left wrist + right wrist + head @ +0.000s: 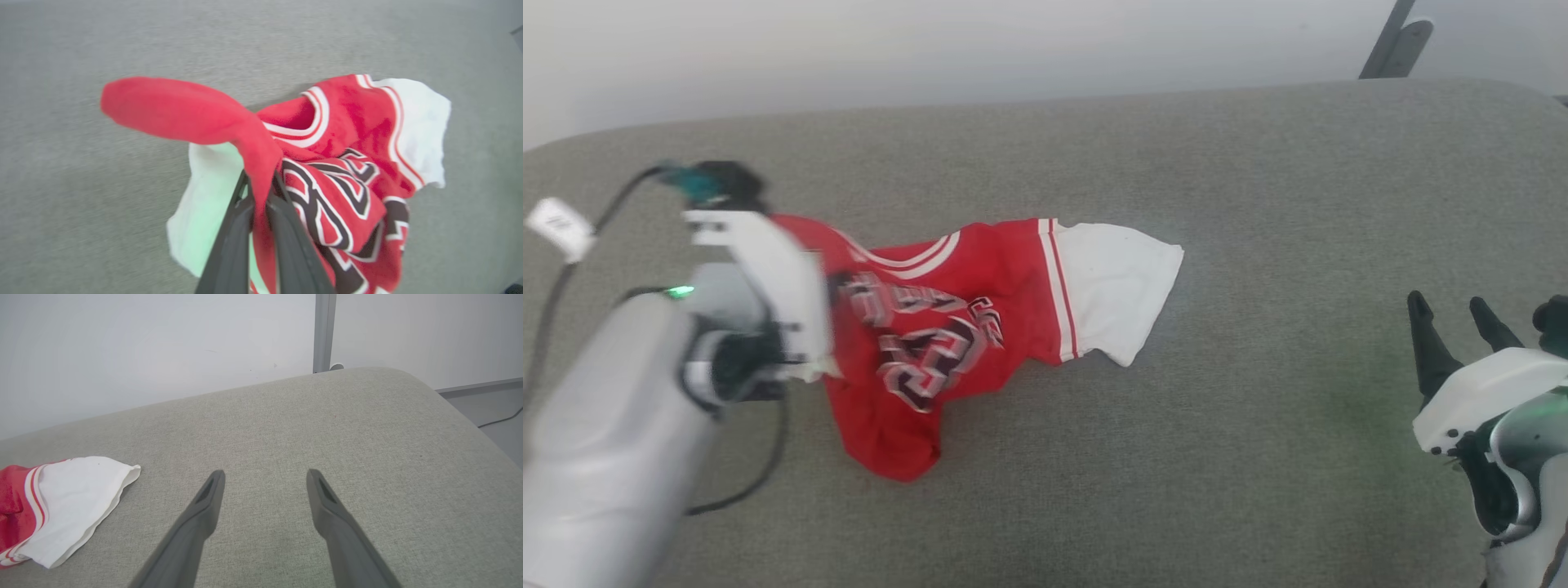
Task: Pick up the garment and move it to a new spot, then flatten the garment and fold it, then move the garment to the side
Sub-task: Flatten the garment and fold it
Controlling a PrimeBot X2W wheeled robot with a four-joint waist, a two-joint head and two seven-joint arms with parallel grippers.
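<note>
The garment (964, 318), a red jersey T-shirt with white sleeves and black-and-white lettering, lies crumpled at the left of the grey padded table (1176, 163). My left gripper (260, 184) is shut on a red fold of the garment (347, 134), which bunches up between its fingers; in the head view the left gripper (837, 286) sits at the shirt's left end. One white sleeve (77, 502) stretches toward the right. My right gripper (261, 477) hangs open over bare table, well to the right of the shirt, and shows at the right edge as the right gripper (1454, 314).
The table's rounded far edge (367, 373) meets a pale wall with a grey post (325, 330). A black cable (768, 465) loops beside my left forearm. Bare grey fabric spreads between the shirt and my right gripper.
</note>
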